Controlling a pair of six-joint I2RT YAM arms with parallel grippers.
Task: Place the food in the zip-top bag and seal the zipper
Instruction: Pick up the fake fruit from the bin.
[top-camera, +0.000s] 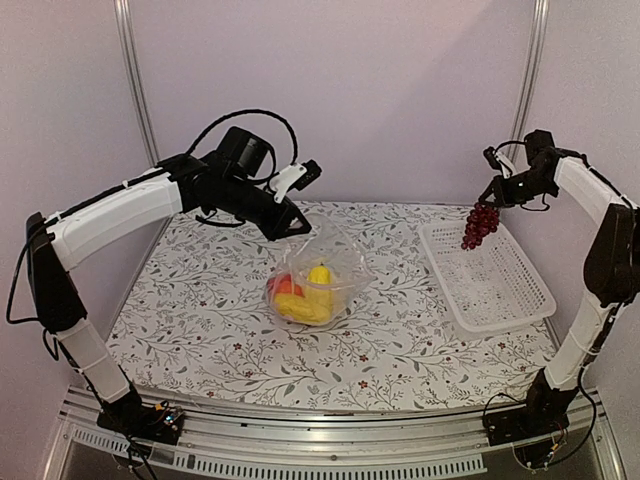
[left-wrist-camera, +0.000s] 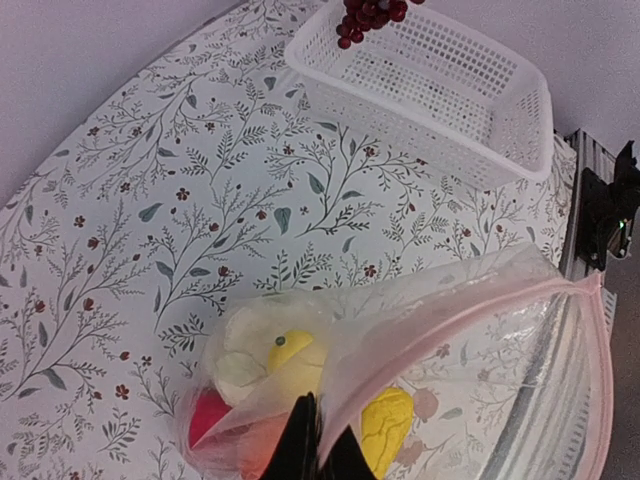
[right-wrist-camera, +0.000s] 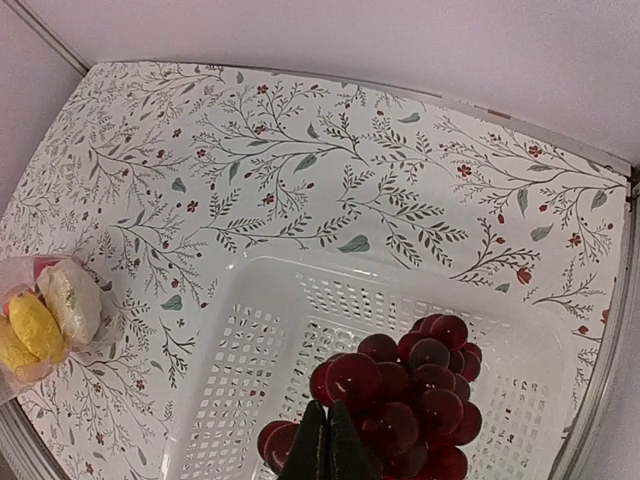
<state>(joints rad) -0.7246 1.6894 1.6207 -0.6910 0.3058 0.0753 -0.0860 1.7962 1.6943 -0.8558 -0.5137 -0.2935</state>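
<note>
The transparent zip-top bag (top-camera: 318, 275) lies at the table's middle with yellow, white and red food pieces (top-camera: 305, 292) inside. My left gripper (top-camera: 295, 228) is shut on the bag's upper edge and holds the mouth lifted; in the left wrist view (left-wrist-camera: 318, 452) the pinkish rim (left-wrist-camera: 470, 300) curves away from my fingertips, with a cauliflower (left-wrist-camera: 245, 350) and a yellow piece (left-wrist-camera: 388, 425) below. My right gripper (top-camera: 497, 195) is shut on the dark red grape bunch (top-camera: 479, 226), which hangs above the white basket. In the right wrist view (right-wrist-camera: 327, 450) the grapes (right-wrist-camera: 410, 395) hang beside my fingertips.
A white mesh basket (top-camera: 492, 278) stands at the right of the table, empty below the grapes. It also shows in the left wrist view (left-wrist-camera: 440, 100) and the right wrist view (right-wrist-camera: 240, 360). The tablecloth (top-camera: 200, 310) is floral. The back wall is close behind.
</note>
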